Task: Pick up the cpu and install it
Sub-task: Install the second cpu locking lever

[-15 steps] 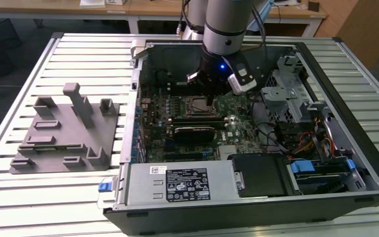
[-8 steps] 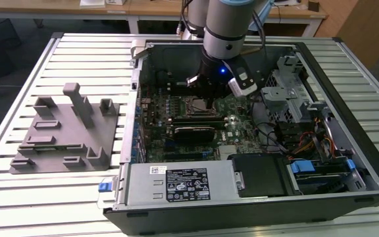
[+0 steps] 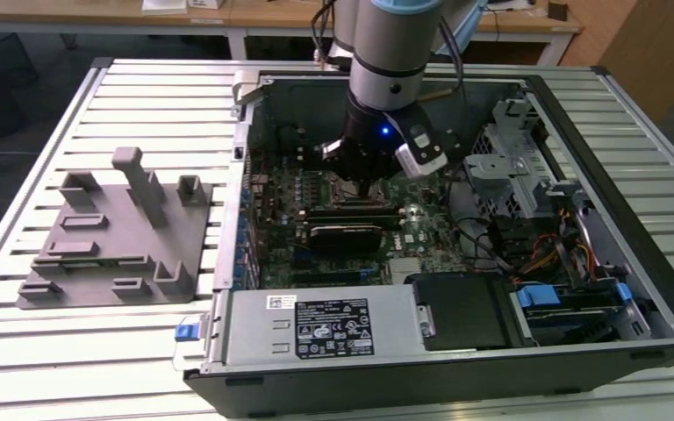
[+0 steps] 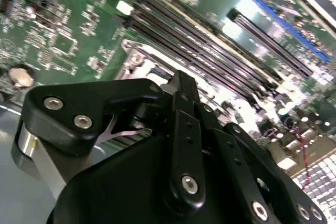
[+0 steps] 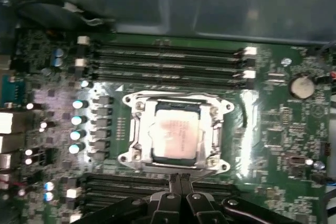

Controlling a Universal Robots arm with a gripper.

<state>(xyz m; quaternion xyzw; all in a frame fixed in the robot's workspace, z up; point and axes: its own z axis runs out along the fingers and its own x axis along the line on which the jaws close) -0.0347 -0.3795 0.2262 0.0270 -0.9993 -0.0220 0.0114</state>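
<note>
already the pale silver-topped square cpu (image 5: 176,132) sat in its metal-framed socket (image 5: 137,150).
black gripper (image 5: 181,182) hung just above, fingers together, holding nothing.

A lab: slatted metal bench (image 3: 32,351), open computer case (image 3: 618,289), wooden desks (image 3: 267,17).

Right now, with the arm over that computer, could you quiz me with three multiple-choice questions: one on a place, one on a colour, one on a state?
1. Where is the cpu?
A. On the grey holder
B. In the socket on the motherboard
C. On the slatted table

2. What colour is the motherboard?
A. Green
B. Red
C. White

3. The computer case is:
A. Closed
B. Open, its inside showing
C. Wrapped

Answers:
1. B: in the first wrist view the cpu lies inside the socket frame.
2. A: the motherboard is green.
3. B: the computer case lies with its boards and cables exposed.
</note>
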